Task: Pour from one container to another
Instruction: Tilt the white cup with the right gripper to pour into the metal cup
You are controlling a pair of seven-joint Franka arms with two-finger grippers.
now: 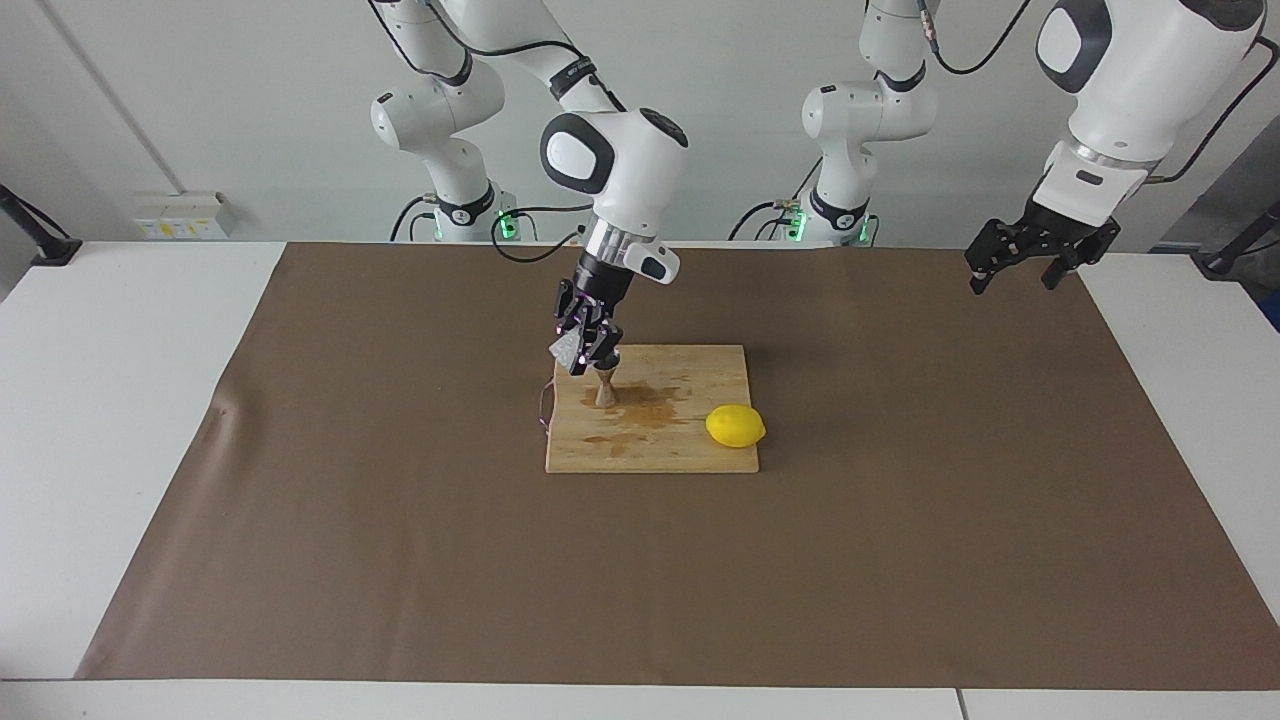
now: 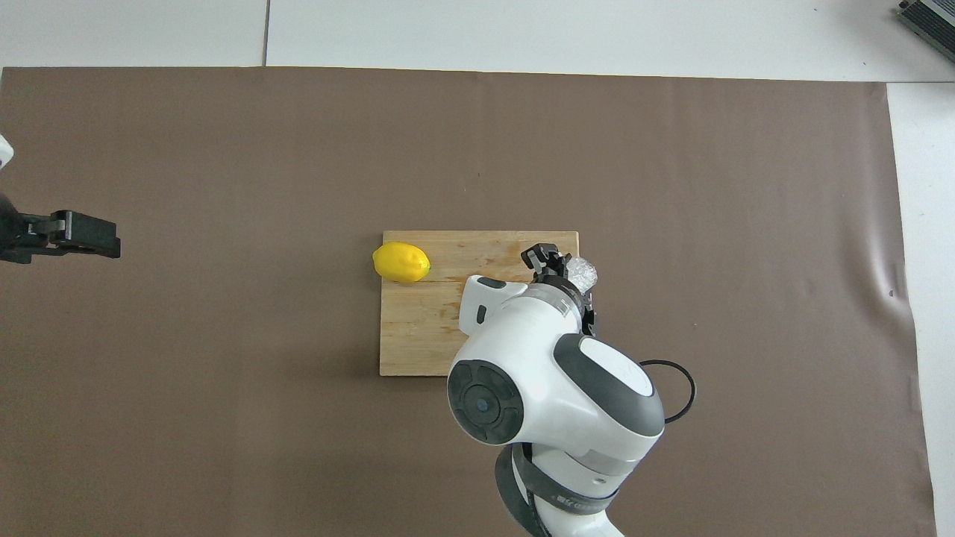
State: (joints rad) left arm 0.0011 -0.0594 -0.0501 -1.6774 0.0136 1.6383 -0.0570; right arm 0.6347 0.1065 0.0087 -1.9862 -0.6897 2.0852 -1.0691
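Observation:
My right gripper (image 1: 583,357) is shut on the small clear glass cup (image 1: 566,348), holding it tilted just above the steel jigger (image 1: 605,388). The jigger stands upright on the wooden cutting board (image 1: 690,450), at the board's end toward the right arm. In the overhead view the cup (image 2: 580,273) shows beside the right gripper (image 2: 556,267), and the arm hides the jigger. My left gripper (image 1: 1020,270) hangs open, high over the mat at the left arm's end of the table, and waits; its fingers (image 2: 82,233) also show in the overhead view.
A yellow lemon (image 1: 735,426) lies on the board's end toward the left arm. A wet brown stain (image 1: 640,410) spreads on the board beside the jigger. A brown mat (image 1: 400,550) covers the table. A thin cord loop (image 1: 544,405) hangs off the board's edge.

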